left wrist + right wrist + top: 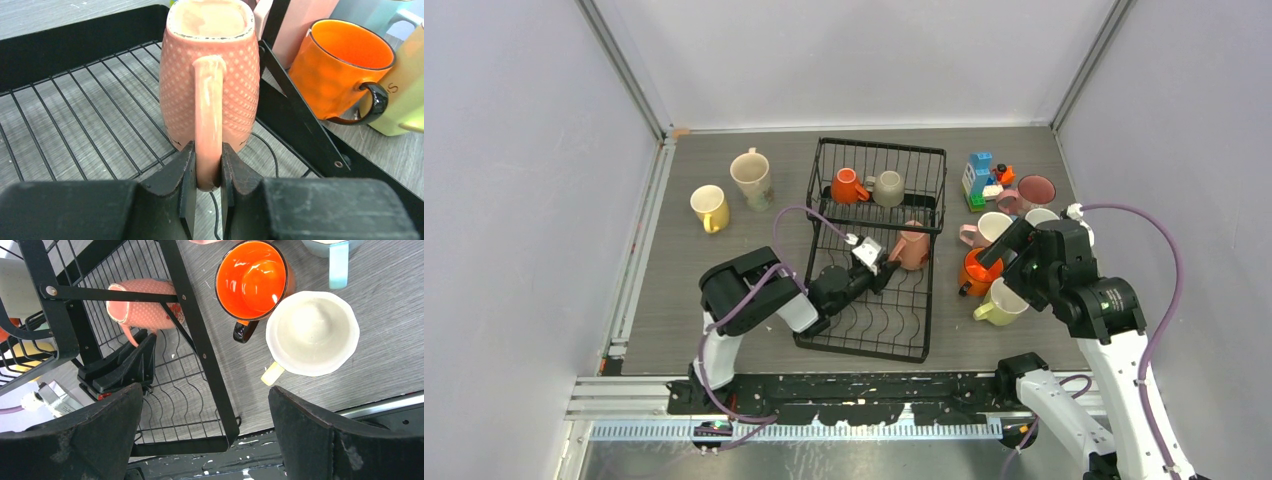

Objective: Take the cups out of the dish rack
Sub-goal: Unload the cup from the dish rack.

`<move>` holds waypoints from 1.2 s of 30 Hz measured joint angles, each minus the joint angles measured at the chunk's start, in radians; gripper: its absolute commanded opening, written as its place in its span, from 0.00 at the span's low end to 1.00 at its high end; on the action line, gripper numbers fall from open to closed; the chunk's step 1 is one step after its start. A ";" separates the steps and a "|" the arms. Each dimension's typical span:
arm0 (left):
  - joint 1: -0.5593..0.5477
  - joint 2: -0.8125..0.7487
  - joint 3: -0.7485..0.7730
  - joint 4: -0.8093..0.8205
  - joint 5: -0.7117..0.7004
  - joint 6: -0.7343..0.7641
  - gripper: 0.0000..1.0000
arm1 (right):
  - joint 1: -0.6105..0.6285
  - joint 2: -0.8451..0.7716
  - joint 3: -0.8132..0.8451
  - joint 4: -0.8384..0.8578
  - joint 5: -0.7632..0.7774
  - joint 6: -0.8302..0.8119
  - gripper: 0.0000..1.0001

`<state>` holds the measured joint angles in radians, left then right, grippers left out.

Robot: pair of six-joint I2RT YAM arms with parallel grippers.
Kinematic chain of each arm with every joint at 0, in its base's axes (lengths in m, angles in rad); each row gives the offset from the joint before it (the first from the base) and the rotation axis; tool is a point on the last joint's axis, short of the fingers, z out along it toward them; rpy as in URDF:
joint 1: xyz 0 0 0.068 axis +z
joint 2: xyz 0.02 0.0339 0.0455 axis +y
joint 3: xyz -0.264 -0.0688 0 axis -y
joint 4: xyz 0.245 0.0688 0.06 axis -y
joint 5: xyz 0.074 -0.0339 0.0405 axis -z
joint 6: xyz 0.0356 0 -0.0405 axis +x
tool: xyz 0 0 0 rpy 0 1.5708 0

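Note:
The black wire dish rack [860, 350] sits mid-table. On its flat tray is a pink dotted cup [911, 250] [210, 85] [142, 302]. My left gripper [890, 268] [207, 160] is shut on that cup's handle, and the cup's unglazed bottom is in view of the wrist camera. An orange cup [848, 187] and a grey-beige cup [888, 188] stand in the tall basket section. My right gripper [1002, 258] [205, 390] hangs open and empty to the right of the rack. It is above an orange cup [252, 277] and a pale yellow-green cup [312, 332] on the table.
A yellow cup [710, 207] and a cream cup [752, 178] stand left of the rack. Back right are a toy-block figure [982, 180], two pink cups [1031, 192] [989, 230] and a light blue cup [335, 255]. Walls close in on both sides.

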<state>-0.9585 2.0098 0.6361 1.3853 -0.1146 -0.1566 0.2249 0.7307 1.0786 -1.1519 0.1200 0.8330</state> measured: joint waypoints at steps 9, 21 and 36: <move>-0.028 -0.086 -0.077 -0.030 -0.014 0.001 0.00 | 0.000 -0.002 -0.018 0.018 -0.011 0.000 1.00; -0.137 -0.219 -0.199 -0.059 -0.149 -0.055 0.00 | 0.000 -0.061 -0.119 0.074 -0.068 0.013 1.00; -0.290 -0.478 -0.277 -0.233 -0.369 -0.263 0.00 | 0.000 -0.169 -0.262 0.150 -0.164 0.042 1.00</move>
<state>-1.2488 1.5322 0.3592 1.1522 -0.4839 -0.4194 0.2249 0.5621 0.8165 -1.0023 -0.0444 0.8745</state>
